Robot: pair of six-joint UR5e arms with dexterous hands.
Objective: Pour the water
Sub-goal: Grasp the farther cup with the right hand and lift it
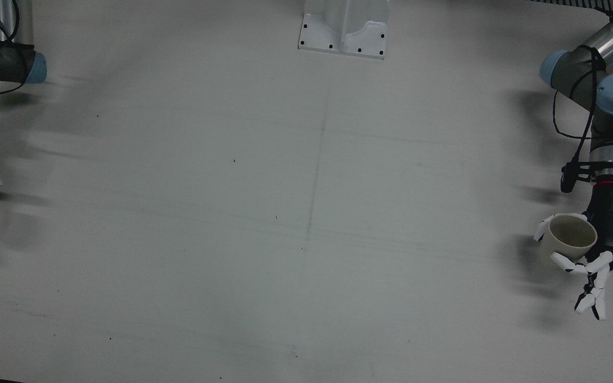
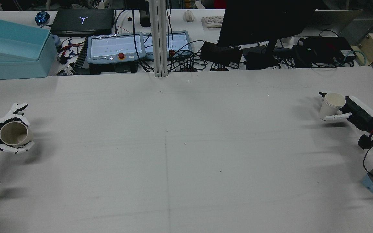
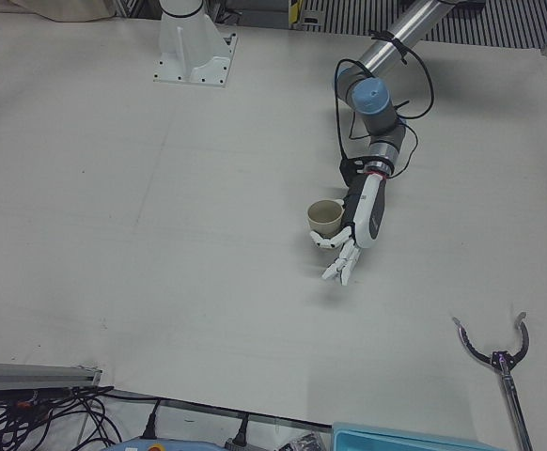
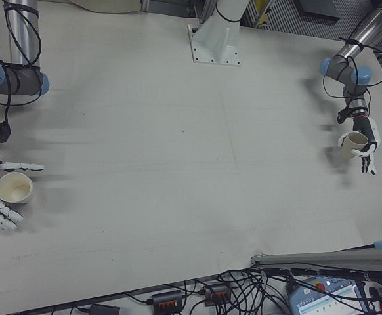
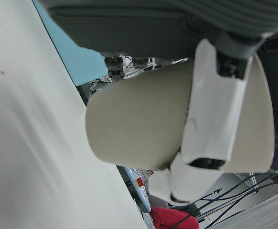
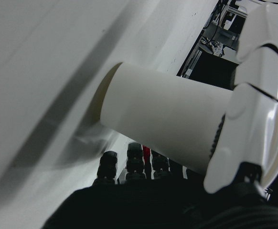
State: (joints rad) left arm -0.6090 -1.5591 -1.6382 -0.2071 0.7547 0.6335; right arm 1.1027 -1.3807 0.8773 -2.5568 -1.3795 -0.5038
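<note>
1. The left cup (image 2: 14, 135), a beige paper cup, sits upright in the left hand (image 2: 2, 137), whose fingers are wrapped around its wall; it hangs above the left part of the table (image 2: 186, 145).
2. The right cup (image 2: 331, 105), white paper, is clasped the same way by the right hand (image 2: 351, 110) at the far right edge, well apart from the other.
3. Whether either cup holds water cannot be told; the left one's inside looks bare.
4. Risks, as I judge them: the two cups must cross the table to meet, and a tilt on the way would spill. Thin paper walls may buckle under a tight squeeze or slip from a loose one. A pour begun with the rims poorly lined up would wet the table.
5. No brand, label or writing is readable on the cups, and the small marks on the right hand's casing are too small to read.
</note>
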